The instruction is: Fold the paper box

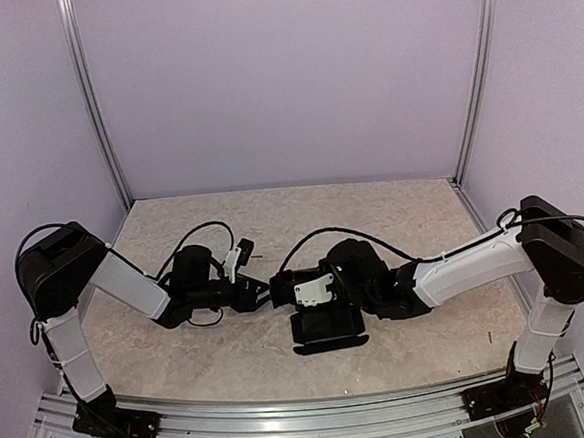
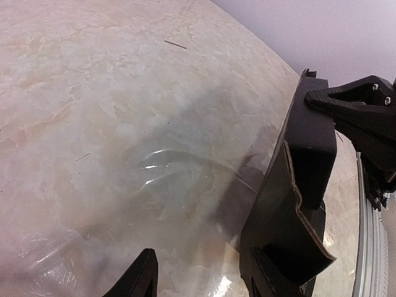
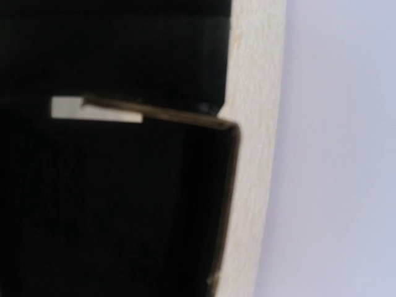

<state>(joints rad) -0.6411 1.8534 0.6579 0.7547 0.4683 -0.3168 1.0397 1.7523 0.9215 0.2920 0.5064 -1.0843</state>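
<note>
I see the box (image 1: 328,329) at mid-counter (image 1: 402,211) near the front, tipped up on edge, long axis roughly left-right. Right gripper (image 2: 328,102): jaws clenched on its upper edge. Left gripper (image 1: 265,289): jaws released, just beside the box.

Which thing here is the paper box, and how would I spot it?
Start from the marbled beige table and look to its middle. The paper box sits there, pinched by the right tool: thin matte black cardboard with loose flaps, flatter than that chunky, white-tagged tool.
</note>
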